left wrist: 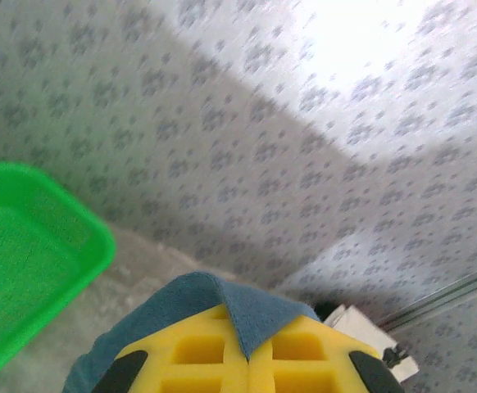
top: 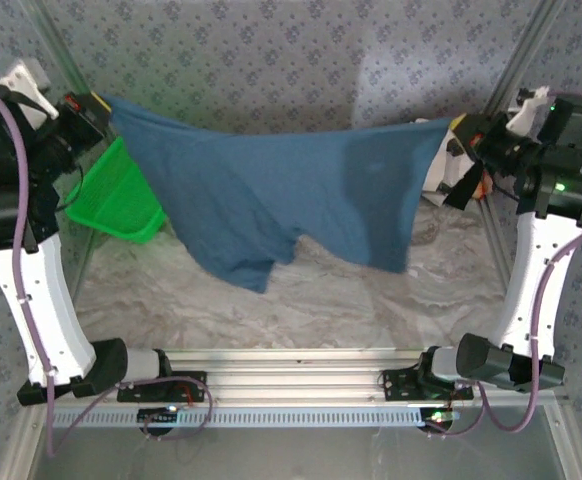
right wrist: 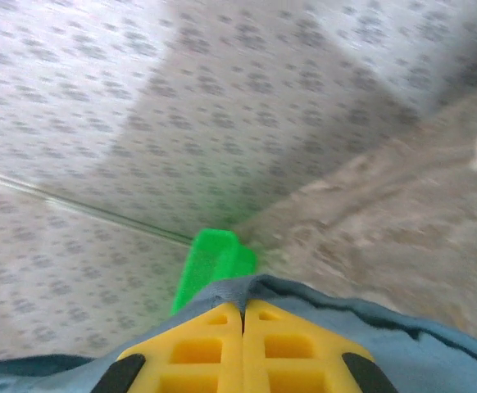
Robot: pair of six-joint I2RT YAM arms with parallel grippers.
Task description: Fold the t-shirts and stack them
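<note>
Patterned grey walls close in a marbled desk (top: 371, 310), above which the dusty-blue t-shirt (top: 281, 190) hangs stretched between the two arms, its lower edge clear of the surface. At one upper corner the left tool (top: 96, 105) is clamped tight on the cloth, and the right tool (top: 458, 130) pinches the other corner just as firmly. Beside the shirt's left edge sits a green mesh basket (top: 121, 195).

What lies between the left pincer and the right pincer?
The dusty-blue t-shirt spans that stretch, held in the air by the left pincer and the right pincer, as the top external view shows.
</note>
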